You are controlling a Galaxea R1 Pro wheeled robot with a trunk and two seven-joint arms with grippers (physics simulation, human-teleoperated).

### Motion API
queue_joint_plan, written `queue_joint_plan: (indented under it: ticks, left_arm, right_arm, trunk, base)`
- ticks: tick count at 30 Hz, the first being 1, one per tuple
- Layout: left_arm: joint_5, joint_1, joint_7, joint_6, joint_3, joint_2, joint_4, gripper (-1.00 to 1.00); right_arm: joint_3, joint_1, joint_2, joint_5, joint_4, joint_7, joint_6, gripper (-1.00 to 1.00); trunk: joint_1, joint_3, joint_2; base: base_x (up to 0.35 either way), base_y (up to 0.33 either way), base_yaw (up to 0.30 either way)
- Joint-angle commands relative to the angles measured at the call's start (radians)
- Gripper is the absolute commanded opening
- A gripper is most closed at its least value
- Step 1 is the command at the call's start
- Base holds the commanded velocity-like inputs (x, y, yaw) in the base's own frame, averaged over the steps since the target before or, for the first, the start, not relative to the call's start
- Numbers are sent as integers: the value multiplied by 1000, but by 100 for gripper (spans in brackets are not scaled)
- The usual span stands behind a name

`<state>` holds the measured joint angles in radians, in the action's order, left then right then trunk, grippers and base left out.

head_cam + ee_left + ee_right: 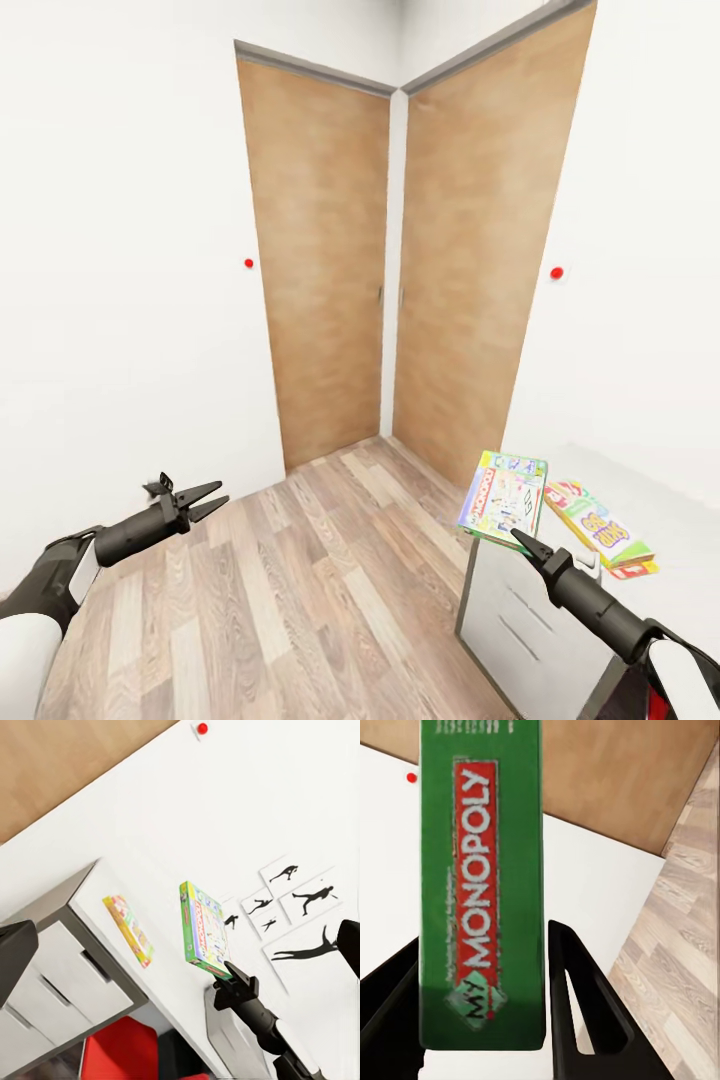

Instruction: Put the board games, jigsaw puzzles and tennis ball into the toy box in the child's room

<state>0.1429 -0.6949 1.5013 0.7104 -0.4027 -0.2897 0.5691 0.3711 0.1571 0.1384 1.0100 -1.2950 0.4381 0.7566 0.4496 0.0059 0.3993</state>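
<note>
Ahead, two brown doors (400, 270); Monopoly box (503, 497) beside another game (598, 524).

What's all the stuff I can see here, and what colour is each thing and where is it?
Monopoly box: one, green, held up in the right gripper's jaws over the bed.
Second board game: one, yellow and green, lying on the bed.
Bed: one, white, with grey drawers, at right.
Doors: two, wooden brown, meeting in the corner.
Red dots: two, one on each white wall.
Floor: wood planks.
Wall silhouettes: several black figures, seen from the left wrist.
Left gripper: black, open, empty.
Right gripper: black, clamped on the Monopoly box.
</note>
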Motion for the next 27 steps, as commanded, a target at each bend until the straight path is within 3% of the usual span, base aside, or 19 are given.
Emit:
queue_joint_plan:
  ticks: [1, 21, 24, 27]
  left_arm:
    - [0, 0, 4, 11, -1, 0, 0, 100]
    - [0, 0, 5, 11, -1, 0, 0, 100]
    - [0, 0, 5, 11, -1, 0, 0, 100]
    - [0, 0, 5, 11, -1, 0, 0, 100]
  right_arm:
    - [2, 1, 0, 7, 0, 2, 8, -100]
    - [-4, 1, 0, 6, 0, 2, 7, -100]
    - [-6, 1, 0, 6, -3, 3, 0, -100]
    - [-33, 1, 2, 6, -5, 5, -34, -100]
  trunk:
    - [0, 0, 1]
    - [0, 12, 1]
    - [0, 13, 1]
    - [0, 13, 1]
  base:
    - [0, 42, -267]
    - [-61, 66, -265]
    - [-17, 15, -97]
    - [-1, 1, -6]
